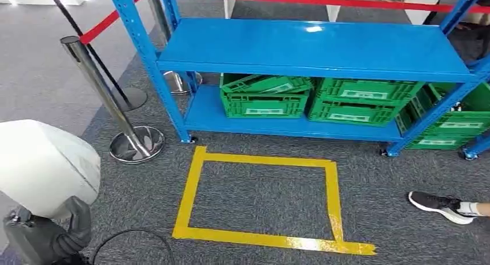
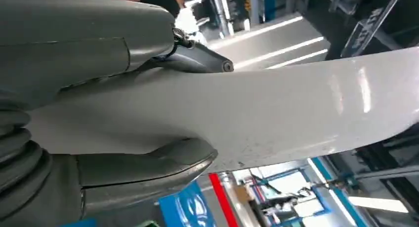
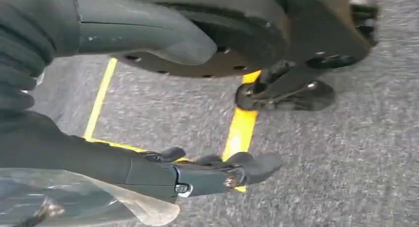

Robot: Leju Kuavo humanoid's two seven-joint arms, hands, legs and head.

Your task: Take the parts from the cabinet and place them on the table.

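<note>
A large curved white part sits at the lower left of the head view, gripped by my left hand. In the left wrist view the thumb and the darker fingers of that left hand clamp the white part from both sides. The blue cabinet stands ahead; its upper shelf is bare. My right hand hangs over the grey carpet with its fingers stretched out and apart, holding nothing. A scrap of clear plastic shows beside it.
Green crates fill the cabinet's lower shelf, with more to the right. A yellow tape square marks the carpet before it. Chrome stanchions with a red belt stand left. A person's shoe is at right.
</note>
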